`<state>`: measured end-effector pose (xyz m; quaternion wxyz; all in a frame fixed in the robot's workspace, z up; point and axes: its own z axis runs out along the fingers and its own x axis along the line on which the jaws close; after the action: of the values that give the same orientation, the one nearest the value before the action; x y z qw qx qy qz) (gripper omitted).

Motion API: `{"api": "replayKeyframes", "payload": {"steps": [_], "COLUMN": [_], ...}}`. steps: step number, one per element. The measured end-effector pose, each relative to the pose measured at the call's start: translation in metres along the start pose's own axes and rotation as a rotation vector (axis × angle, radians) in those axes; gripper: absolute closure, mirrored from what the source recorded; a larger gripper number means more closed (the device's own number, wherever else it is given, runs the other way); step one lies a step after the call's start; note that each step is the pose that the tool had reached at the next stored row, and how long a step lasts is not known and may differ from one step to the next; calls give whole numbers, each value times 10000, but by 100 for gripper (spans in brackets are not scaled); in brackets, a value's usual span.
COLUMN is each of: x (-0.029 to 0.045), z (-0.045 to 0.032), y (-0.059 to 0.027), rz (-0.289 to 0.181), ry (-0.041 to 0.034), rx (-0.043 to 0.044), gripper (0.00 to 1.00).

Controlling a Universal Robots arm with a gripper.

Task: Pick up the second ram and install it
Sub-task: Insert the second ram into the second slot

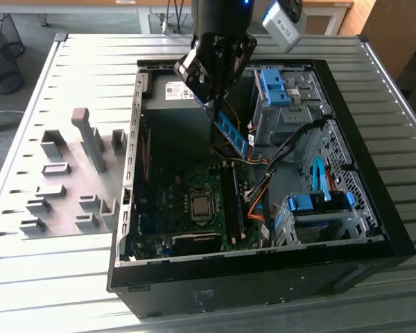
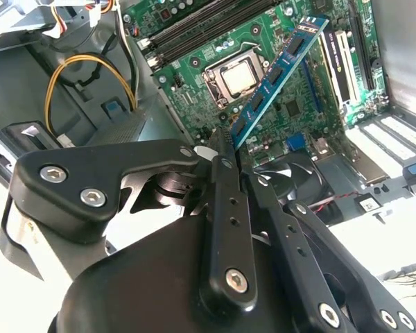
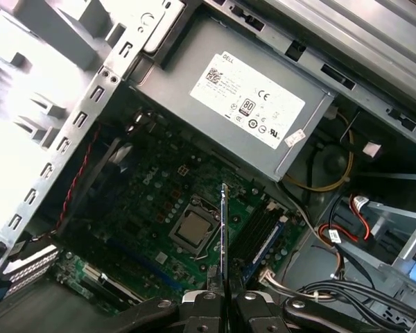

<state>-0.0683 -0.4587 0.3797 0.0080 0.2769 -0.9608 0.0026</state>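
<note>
My gripper (image 1: 215, 104) hangs over the open computer case (image 1: 360, 104), shut on one end of the second ram (image 1: 231, 134), a thin blue-green strip slanting down toward the motherboard (image 1: 170, 208). In the second wrist view the ram (image 2: 277, 76) sticks out from between the black fingers (image 2: 225, 180), above the processor socket (image 2: 234, 75) and apart from the board. In the first wrist view the ram (image 3: 223, 229) shows edge-on, rising from my gripper (image 3: 223, 300) over the socket (image 3: 189, 231). The long memory slots (image 3: 260, 232) lie just beside it; one dark stick (image 1: 234, 201) sits in a slot.
The case lies open on a grey slatted table (image 1: 76, 69). Grey fixture blocks (image 1: 83, 173) stand at the exterior view's left. Inside are the power supply (image 3: 249, 104), blue drive cages (image 1: 281, 87), a lower blue bay (image 1: 315, 208) and loose orange and black cables (image 1: 263, 194).
</note>
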Motion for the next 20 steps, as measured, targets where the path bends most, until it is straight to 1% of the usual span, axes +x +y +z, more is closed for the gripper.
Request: {"api": "replayKeyframes", "payload": {"steps": [10, 20], "x": [0, 0], "z": [1, 5], "y": [0, 0], "rz": [230, 1154], "ry": [1, 0], "rx": [-4, -20], "gripper": [86, 86]}}
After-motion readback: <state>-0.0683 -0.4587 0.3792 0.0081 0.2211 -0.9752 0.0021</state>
